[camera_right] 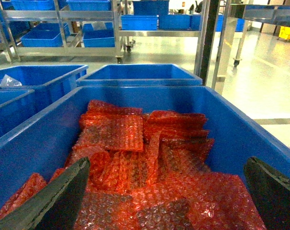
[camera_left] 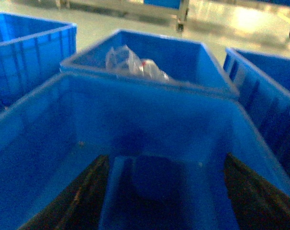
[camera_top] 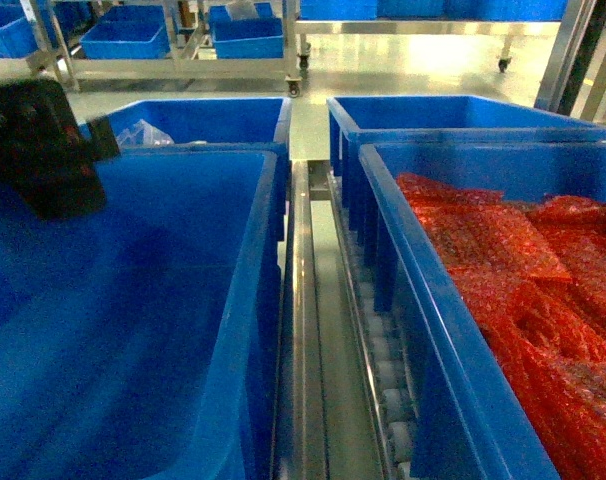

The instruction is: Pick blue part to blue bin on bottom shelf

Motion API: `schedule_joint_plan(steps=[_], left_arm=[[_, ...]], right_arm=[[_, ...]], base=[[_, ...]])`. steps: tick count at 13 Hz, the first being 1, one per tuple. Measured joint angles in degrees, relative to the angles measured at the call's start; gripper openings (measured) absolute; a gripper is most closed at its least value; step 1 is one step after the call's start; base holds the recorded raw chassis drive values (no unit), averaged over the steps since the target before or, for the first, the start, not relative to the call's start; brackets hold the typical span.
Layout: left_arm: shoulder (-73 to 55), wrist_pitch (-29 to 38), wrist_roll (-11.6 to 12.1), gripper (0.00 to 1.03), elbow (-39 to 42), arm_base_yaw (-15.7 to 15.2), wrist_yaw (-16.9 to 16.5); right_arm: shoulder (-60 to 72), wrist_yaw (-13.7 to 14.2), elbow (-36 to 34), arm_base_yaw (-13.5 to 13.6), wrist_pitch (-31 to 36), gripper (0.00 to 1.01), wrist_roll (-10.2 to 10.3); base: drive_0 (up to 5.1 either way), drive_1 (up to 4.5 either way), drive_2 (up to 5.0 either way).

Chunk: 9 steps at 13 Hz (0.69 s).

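Observation:
The blue bin [camera_left: 35, 124] fills the left wrist view, and in the head view its rim [camera_top: 245, 300] is on the left. A blue part [camera_left: 152, 184], a dark block with a paler strip beside it, lies low inside the bin. My left gripper [camera_left: 166, 158] hangs over the part, open, with its dark fingers [camera_left: 85, 194] wide on either side and not touching it. In the head view only the left arm's dark wrist [camera_top: 38, 145] shows. My right gripper [camera_right: 167, 163] is open above red bubble-wrap bags [camera_right: 135, 163]. The bottom shelf's rollers [camera_top: 383, 370] and steel rail [camera_top: 301, 330] run between the bins.
The red bags [camera_top: 523, 290] lie in a second blue bin [camera_top: 423, 330] on the right. Behind the near bins stand two more blue bins: the left one [camera_top: 198, 115] holds clear plastic bags [camera_left: 130, 64], the right one [camera_top: 463, 110] shows nothing inside. Steel racks with blue bins [camera_right: 99, 36] stand across the aisle.

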State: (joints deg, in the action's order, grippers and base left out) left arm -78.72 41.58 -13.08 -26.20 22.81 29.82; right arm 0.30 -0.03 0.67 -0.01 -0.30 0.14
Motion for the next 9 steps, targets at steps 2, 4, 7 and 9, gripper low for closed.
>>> schedule_joint_plan(steps=[2, 4, 7, 9], left_arm=[[0.07, 0.48, -0.07, 0.95, 0.90, 0.39, -0.04], [0.76, 14.95, 6.64, 0.79, 6.29, -2.86, -8.98], [12.15, 13.29, 11.78, 0.37, 15.26, -9.42, -15.93], [18.36, 10.97, 12.09, 0.10, 18.95, -12.31, -19.30]], right_arm=[[0.00, 0.02, 0.00, 0.00, -0.02, 0.98, 0.00], [0.00, 0.02, 0.00, 0.00, -0.02, 0.98, 0.00], [0.00, 0.00, 0.00, 0.00, 0.00, 0.98, 0.00], [0.00, 0.02, 0.00, 0.00, 0.00, 0.98, 0.00]], base=[[0.0, 0.00, 0.0], [0.0, 0.00, 0.0], [0.0, 0.00, 0.0], [0.0, 0.00, 0.0]])
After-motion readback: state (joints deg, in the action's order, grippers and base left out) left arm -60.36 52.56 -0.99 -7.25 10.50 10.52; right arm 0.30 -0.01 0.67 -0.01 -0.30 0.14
